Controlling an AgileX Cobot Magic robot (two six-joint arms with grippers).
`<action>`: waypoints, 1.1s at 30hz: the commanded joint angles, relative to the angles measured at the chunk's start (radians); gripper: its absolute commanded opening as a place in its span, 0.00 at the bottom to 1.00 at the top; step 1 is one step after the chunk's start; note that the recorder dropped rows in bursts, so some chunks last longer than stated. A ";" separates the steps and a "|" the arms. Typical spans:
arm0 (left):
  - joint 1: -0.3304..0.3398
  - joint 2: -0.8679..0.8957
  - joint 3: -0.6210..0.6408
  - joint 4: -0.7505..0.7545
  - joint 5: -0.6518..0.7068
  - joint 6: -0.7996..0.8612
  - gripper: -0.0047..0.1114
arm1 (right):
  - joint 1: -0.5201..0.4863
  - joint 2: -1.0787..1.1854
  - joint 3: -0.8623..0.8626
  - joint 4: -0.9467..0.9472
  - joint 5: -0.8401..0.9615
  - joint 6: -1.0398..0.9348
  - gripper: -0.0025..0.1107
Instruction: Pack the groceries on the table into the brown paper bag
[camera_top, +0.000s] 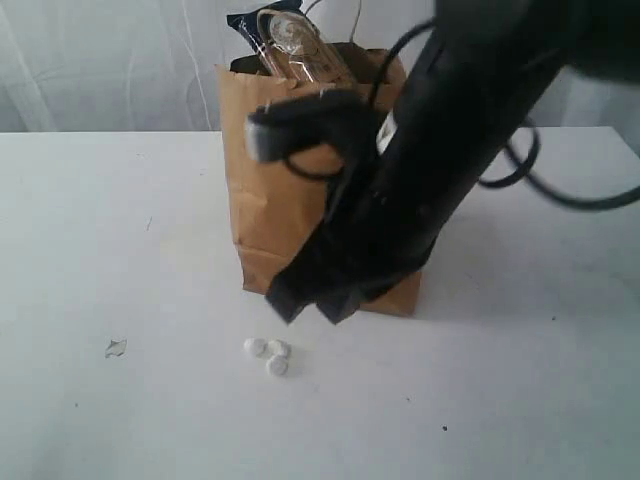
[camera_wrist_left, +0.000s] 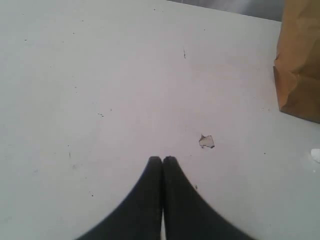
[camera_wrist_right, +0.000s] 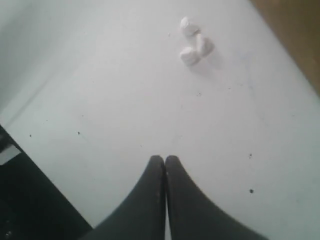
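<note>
Standing on specked white table (camera_top: 100, 250): brown paper bag (camera_top: 275, 220) | white curtain (camera_top: 100, 60) behind | both jaws closed, empty

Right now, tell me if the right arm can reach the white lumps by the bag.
Probably yes: only bare table lies between the right claw and the lumps, though the claw is shut.

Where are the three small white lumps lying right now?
In the exterior view the white lumps cluster on the table just on the camera's side of the brown paper bag, with a small scrap farther left.
</note>
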 joint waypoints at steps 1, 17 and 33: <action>0.000 -0.005 0.003 -0.007 -0.005 0.000 0.04 | 0.058 0.123 0.036 0.001 -0.125 -0.013 0.02; 0.000 -0.005 0.003 -0.007 -0.005 0.000 0.04 | 0.084 0.345 0.006 -0.057 -0.493 -0.057 0.41; 0.000 -0.005 0.003 -0.007 -0.005 0.000 0.04 | 0.080 0.466 0.006 -0.335 -0.499 0.154 0.41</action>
